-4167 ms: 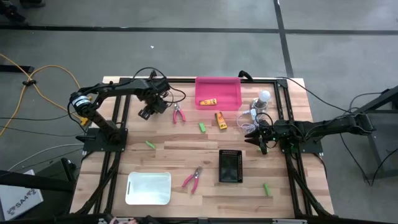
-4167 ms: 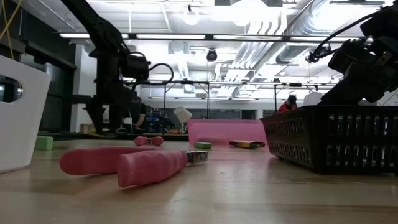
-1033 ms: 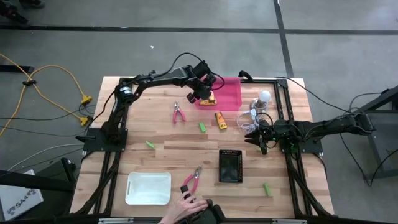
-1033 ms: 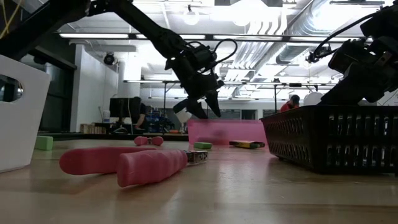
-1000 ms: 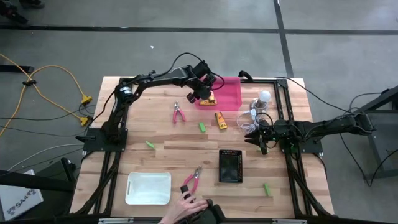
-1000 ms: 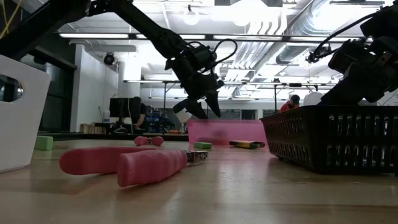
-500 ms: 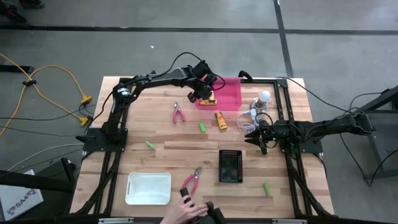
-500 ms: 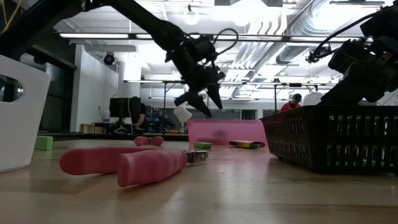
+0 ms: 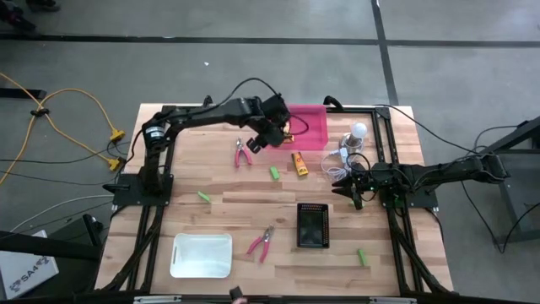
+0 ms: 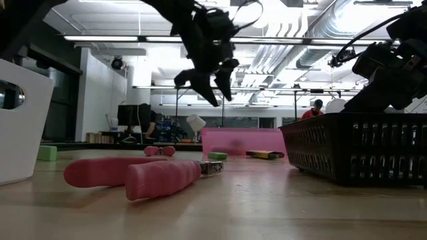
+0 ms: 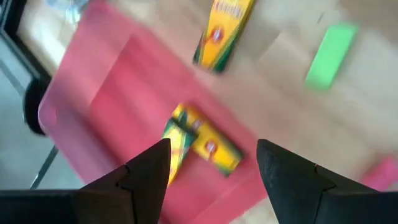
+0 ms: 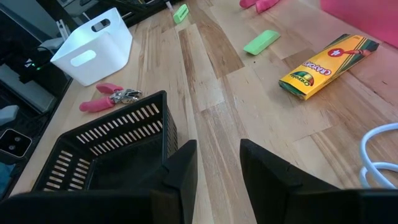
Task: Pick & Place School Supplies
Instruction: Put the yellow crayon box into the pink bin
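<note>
Two yellow crayon boxes (image 11: 198, 140) in pink bin (image 11: 124, 87), left gripper (image 11: 211, 163) fingers apart above.

We see two slim arms, dark all over, built of jointed tube-like segments on black frame bases. The left arm (image 9: 202, 114) carries looping black cables above its wrist. The right arm (image 9: 447, 173) looks matte black too. Each ends in a pair of dark, flat, tapering fingers (image 11: 146, 177), smooth-faced and blunt-tipped.
</note>
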Robot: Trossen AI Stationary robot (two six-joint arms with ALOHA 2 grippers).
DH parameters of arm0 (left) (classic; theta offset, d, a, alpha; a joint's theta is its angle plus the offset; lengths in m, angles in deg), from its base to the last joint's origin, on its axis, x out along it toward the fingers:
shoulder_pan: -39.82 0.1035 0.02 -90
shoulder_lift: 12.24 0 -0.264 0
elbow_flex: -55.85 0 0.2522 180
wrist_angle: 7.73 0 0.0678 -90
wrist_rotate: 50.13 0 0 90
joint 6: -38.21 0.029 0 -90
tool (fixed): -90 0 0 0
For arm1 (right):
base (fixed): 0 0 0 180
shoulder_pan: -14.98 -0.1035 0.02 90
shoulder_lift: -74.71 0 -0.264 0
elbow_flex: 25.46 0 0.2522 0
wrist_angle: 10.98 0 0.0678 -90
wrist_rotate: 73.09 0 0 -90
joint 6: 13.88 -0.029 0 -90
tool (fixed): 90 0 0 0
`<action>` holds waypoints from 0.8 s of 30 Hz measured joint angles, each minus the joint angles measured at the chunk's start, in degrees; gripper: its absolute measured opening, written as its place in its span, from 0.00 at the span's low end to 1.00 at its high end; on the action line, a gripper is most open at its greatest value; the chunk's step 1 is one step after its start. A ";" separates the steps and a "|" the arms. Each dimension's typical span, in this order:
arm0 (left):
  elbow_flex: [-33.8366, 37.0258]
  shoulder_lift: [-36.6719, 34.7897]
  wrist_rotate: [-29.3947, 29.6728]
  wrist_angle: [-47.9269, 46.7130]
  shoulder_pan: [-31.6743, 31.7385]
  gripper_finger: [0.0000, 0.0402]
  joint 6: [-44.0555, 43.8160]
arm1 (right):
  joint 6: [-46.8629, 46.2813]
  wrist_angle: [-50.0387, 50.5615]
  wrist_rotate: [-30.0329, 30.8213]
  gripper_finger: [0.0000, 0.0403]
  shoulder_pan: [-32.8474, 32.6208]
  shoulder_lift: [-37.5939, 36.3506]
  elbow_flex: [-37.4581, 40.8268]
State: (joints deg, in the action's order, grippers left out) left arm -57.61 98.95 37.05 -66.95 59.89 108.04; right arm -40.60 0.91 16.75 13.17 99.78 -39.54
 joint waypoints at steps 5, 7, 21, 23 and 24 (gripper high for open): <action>-0.02 -0.13 -0.93 -0.64 -4.83 0.57 -4.52 | 0.00 0.00 -0.01 0.27 0.00 -0.01 0.00; 0.00 -0.04 -2.28 -1.30 -6.47 0.57 -6.02 | 0.00 0.00 0.00 0.27 -0.01 0.01 0.00; 0.18 3.94 -4.37 -1.38 -12.19 0.57 -23.87 | 0.00 0.08 0.00 0.27 0.01 -0.01 0.00; 0.20 5.81 -6.39 0.30 -11.76 0.57 -26.97 | 0.00 0.09 0.00 0.27 0.01 0.01 0.00; 0.20 6.46 -7.76 1.42 -11.51 0.57 -28.00 | 0.00 0.07 0.00 0.27 -0.01 0.01 0.00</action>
State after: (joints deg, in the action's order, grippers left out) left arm -57.41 105.41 29.29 -65.53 48.38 80.04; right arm -40.60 0.98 16.75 13.16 99.79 -39.54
